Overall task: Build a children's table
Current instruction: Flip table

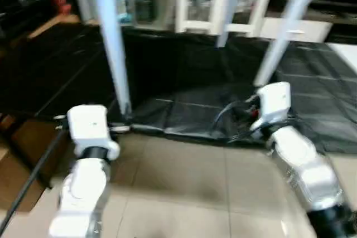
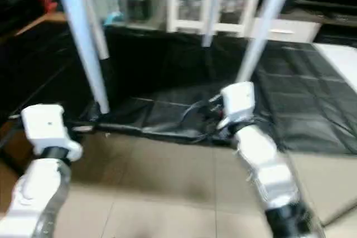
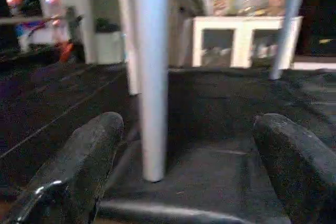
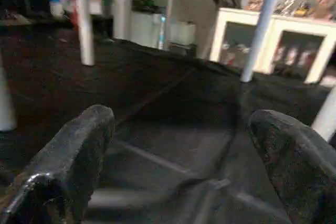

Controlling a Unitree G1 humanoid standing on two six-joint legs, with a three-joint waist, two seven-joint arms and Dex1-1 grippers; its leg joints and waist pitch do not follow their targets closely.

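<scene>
Both claws stand wide and hold nothing: the left gripper [image 3: 184, 171] spreads its two black fingers [image 3: 79, 166] either side of a long tapered white plastic leg [image 3: 151, 77], touching none of it, and the right gripper [image 4: 178, 166] gapes over the bare black sheet on the work table. At the upper part of the left eye view the white plastic children's table [image 1: 114, 37] stands upright on its own legs on that sheet, its top cut off by the frame's upper edge. Open claws beside a standing table suggest the build is finished and released. A white glass-door cabinet [image 1: 215, 4] sits behind it.
</scene>
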